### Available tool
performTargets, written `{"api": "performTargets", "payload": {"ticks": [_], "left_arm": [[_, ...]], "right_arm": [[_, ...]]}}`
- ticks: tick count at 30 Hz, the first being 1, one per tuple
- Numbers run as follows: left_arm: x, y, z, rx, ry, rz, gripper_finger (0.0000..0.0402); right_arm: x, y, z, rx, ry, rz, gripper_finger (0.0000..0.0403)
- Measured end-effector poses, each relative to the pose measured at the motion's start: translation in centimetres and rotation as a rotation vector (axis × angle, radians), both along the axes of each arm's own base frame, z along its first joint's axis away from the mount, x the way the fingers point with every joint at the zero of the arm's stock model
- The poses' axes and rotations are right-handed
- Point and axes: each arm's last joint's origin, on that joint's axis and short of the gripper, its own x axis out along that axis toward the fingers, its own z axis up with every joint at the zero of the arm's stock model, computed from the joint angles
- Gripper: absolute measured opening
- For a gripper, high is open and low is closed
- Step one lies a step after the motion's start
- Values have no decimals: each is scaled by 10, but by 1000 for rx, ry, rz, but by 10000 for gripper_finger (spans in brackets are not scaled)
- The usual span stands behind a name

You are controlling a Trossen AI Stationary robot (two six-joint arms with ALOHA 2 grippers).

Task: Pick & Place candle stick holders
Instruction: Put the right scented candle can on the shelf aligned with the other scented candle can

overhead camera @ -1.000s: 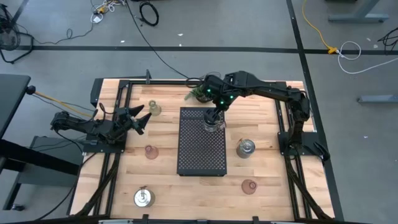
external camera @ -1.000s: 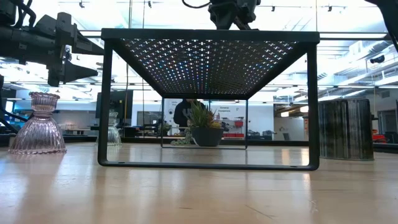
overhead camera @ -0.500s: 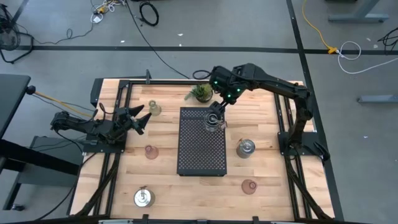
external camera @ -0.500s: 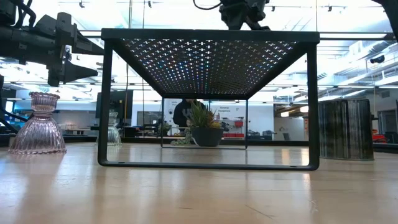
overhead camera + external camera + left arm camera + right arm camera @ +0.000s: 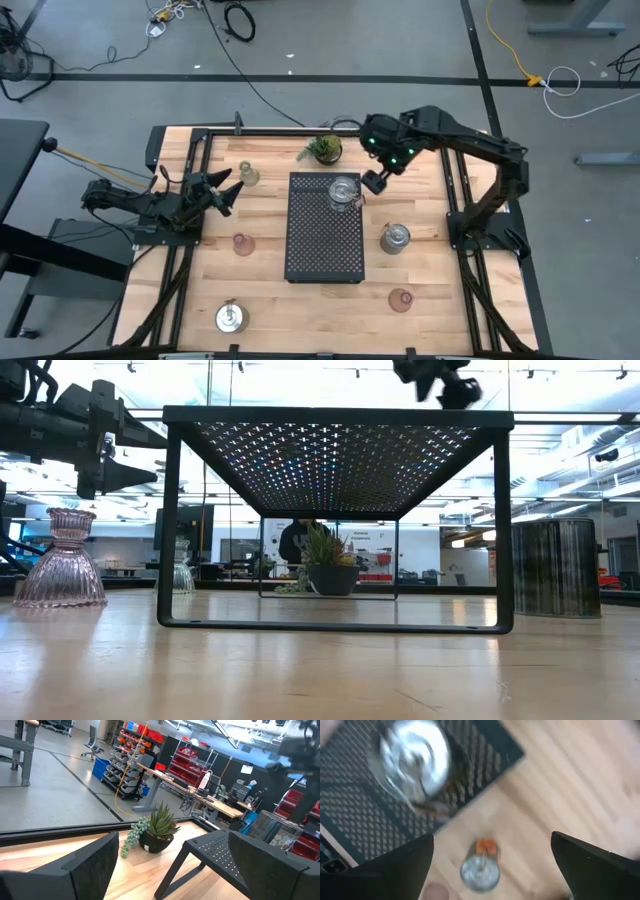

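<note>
One glass jar with a silver lid stands on the far end of the black perforated tray (image 5: 322, 245). Another (image 5: 396, 237) (image 5: 480, 870) jar stands on the table right of the tray, and a third (image 5: 231, 317) near the front left. Two pink glass holders (image 5: 242, 243) (image 5: 401, 298) and a clear one (image 5: 247, 174) stand on the wood. My right gripper (image 5: 375, 181) (image 5: 491, 840) hangs open above the tray's right edge, beside the glass jar and touching nothing. My left gripper (image 5: 226, 192) (image 5: 170, 865) waits open at the table's left.
A small potted plant (image 5: 323, 150) (image 5: 155, 827) stands just beyond the tray's far end. The tray is a raised stand on thin legs (image 5: 170, 525). Black rails (image 5: 190, 200) run along the table's left and right sides. Bare wood lies near the front edge.
My right gripper has risen and swung toward the table's right edge, away from the glass jar on the tray, with its fingers open throughout. The jar stays standing on the tray's far end.
</note>
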Motion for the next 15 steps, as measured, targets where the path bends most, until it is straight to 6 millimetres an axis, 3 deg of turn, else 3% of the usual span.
{"api": "performTargets", "payload": {"ticks": [5, 15], "left_arm": [[0, 0, 0, 0, 0, 0, 378], [0, 0, 0, 0, 1, 0, 378]], "right_arm": [[-23, 15, -18, 70, 58, -45, 400], [-41, 53, -68, 184, 75, -150, 400]]}}
